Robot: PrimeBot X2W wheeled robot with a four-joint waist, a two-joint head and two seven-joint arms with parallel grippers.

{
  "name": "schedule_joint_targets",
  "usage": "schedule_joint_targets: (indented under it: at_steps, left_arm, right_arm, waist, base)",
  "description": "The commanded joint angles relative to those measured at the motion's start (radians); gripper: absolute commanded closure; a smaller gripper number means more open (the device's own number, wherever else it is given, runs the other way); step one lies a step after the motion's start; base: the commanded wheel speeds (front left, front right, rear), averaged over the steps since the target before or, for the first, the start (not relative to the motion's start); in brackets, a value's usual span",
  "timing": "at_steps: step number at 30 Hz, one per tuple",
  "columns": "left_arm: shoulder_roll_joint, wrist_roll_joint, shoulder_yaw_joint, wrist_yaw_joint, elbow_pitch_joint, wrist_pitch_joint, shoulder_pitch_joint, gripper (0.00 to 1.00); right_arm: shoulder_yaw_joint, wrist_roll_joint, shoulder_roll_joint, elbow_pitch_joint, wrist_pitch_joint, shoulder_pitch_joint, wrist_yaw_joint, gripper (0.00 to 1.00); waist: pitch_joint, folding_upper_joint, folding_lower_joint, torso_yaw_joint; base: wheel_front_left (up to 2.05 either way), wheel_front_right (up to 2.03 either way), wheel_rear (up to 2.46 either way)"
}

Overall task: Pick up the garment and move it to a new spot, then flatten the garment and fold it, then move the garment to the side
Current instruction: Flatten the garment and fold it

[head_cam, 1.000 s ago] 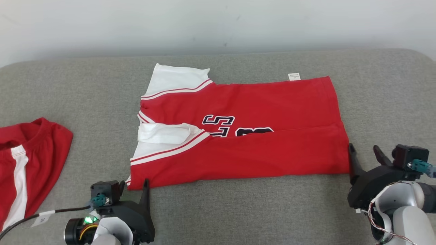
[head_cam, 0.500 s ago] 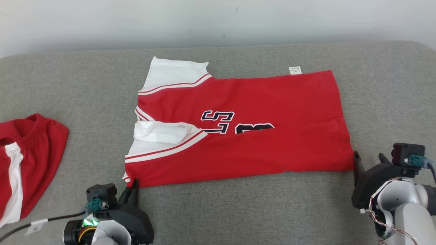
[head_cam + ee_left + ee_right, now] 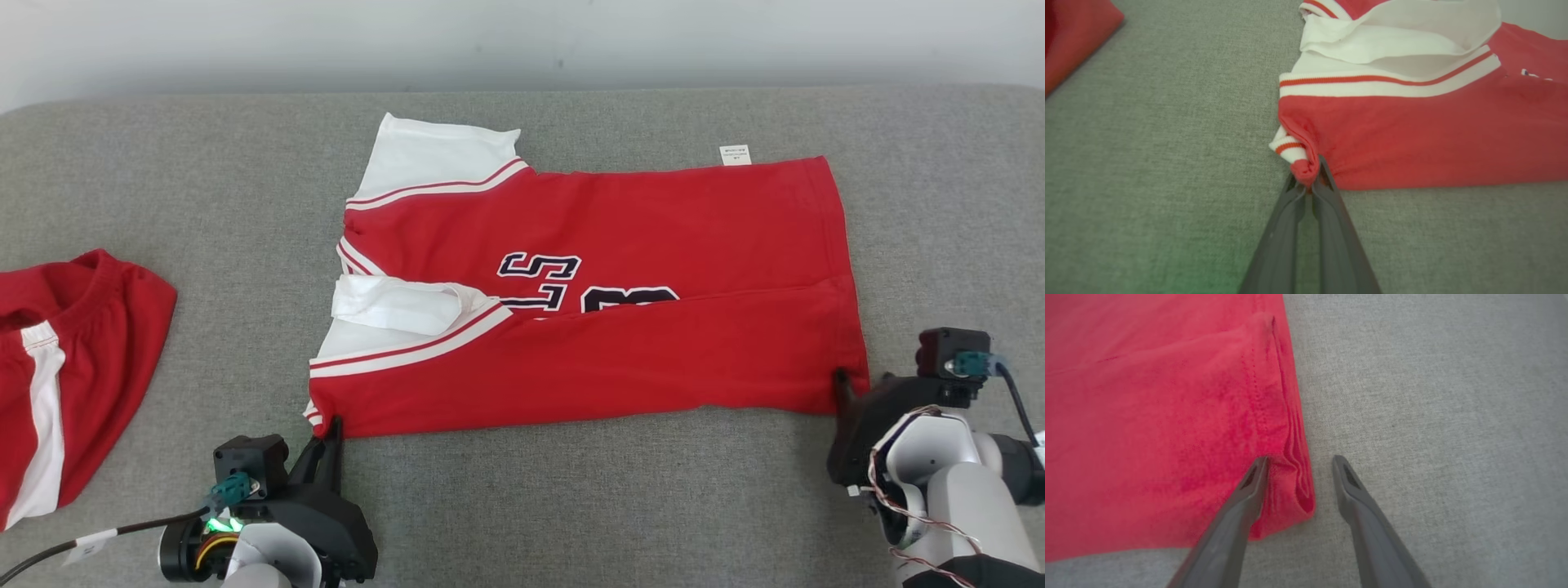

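Note:
A red jersey (image 3: 612, 237) with white sleeves and dark numbers lies flat on the grey cushion, folded lengthwise with its neck end to the left. My left gripper (image 3: 333, 426) is shut on the jersey's near left corner. In the left wrist view (image 3: 1308, 183) the two fingers pinch a bunched bit of red hem (image 3: 1304, 169). My right gripper (image 3: 841, 382) is at the near right corner. In the right wrist view (image 3: 1300, 459) it is open, with the left finger on the red cloth (image 3: 1147, 416) and the right finger on bare cushion, straddling the folded hem edge.
A second red garment with a white stripe (image 3: 57, 367) lies at the far left, and its edge shows in the left wrist view (image 3: 1069, 24). The grey fabric cushion (image 3: 571, 506) runs back to a pale wall (image 3: 522, 33). A white label (image 3: 734, 154) sticks out at the jersey's far edge.
The head view has shifted a little. My right gripper has sunk and moved in onto the jersey's near right corner. My left gripper stays low at the near left corner.

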Motion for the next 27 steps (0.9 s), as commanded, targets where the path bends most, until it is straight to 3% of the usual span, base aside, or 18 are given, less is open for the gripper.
schedule_joint_targets:
  at_steps: [1, 6, 11, 20, 27]
  left_arm:
    - [0.002, 0.001, -0.003, 0.0, 0.002, -0.001, 0.002, 1.0]
    - [0.006, -0.026, -0.011, -0.035, -0.022, 0.009, 0.043, 1.0]
    - [0.049, -0.055, 0.008, -0.043, -0.078, 0.016, 0.119, 1.0]
    - [0.116, -0.068, -0.013, -0.021, -0.245, 0.084, 0.279, 1.0]
    - [0.137, -0.081, -0.027, 0.02, -0.349, 0.129, 0.394, 1.0]
  right_arm:
    - [0.018, 0.009, 0.008, 0.023, 0.005, 0.008, 0.001, 1.0]
    - [0.069, 0.036, -0.009, -0.006, 0.001, 0.058, 0.001, 1.0]
    - [0.078, 0.087, -0.041, -0.107, 0.014, 0.135, 0.001, 1.0]
    - [0.061, 0.165, -0.03, -0.307, 0.102, 0.31, 0.001, 1.0]
    - [0.028, 0.194, -0.006, -0.365, 0.125, 0.427, 0.001, 1.0]
  waist:
    - [-0.002, 0.0001, 0.0, 0.0]
    - [-0.027, 0.0001, 0.0, -0.002]
    - [-0.065, 0.0001, 0.0, -0.017]
    - [-0.111, 0.0001, 0.0, -0.031]
    - [-0.14, 0.0001, 0.0, -0.013]
  base:
    - [0.0, 0.0, 0.0]
    - [0.0, 0.0, 0.0]
    - [0.0, 0.0, 0.0]
    - [0.0, 0.0, 0.0]
    - [0.0, 0.0, 0.0]
